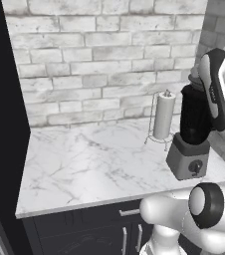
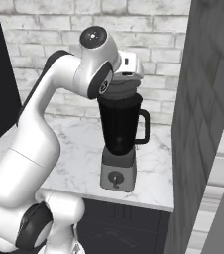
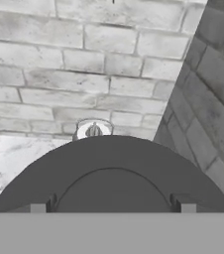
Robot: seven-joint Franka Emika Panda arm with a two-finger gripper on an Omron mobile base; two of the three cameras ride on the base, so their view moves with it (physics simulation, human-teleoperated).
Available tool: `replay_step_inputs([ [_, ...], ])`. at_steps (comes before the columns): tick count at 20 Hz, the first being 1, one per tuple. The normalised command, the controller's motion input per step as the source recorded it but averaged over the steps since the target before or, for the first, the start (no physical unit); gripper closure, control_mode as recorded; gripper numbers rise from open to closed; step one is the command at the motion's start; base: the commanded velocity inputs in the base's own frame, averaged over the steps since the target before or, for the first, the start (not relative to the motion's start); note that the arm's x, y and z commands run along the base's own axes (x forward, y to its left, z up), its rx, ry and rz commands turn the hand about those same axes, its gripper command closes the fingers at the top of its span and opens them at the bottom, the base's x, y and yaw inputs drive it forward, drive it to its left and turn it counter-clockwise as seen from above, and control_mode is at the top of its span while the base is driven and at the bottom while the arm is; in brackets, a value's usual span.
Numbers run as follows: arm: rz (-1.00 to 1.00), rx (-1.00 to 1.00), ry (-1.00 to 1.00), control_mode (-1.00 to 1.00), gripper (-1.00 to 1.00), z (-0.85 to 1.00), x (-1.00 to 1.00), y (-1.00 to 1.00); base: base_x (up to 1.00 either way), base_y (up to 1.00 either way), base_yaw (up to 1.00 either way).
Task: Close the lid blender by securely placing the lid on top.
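nearest the base, the grey boxy foot of the blender [image 2: 118, 171] stands on the marble bench [image 1: 84, 164], with a round black knob on its front. above it the tall black jar looks smooth, with a loop handle at its right. the lid [image 2: 120, 91], a flat dark disc, sits just over the jar mouth under the pincer [image 3: 111, 211], which seems to hold it with fingers wide apart. i judge the placing step is nearly done; next it needs a straight press down, then release. farther off stands a white paper roll [image 1: 164, 116] before the rough brick wall [image 1: 99, 55].
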Motion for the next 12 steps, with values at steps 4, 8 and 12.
replay_step_inputs([
  [4, 0.0, 0.01, 0.0, -1.0, 1.0, -0.16, 0.16, -0.08, 0.0, 0.0, 0.0],
  [8, 0.0, 0.0, 0.0, -1.0, 1.0, -0.26, 0.25, 0.0, 0.0, 0.0, 0.0],
  [12, 0.0, 0.0, 0.0, -1.0, 1.0, -0.32, 0.2, 0.0, 0.0, 0.0, 0.0],
])
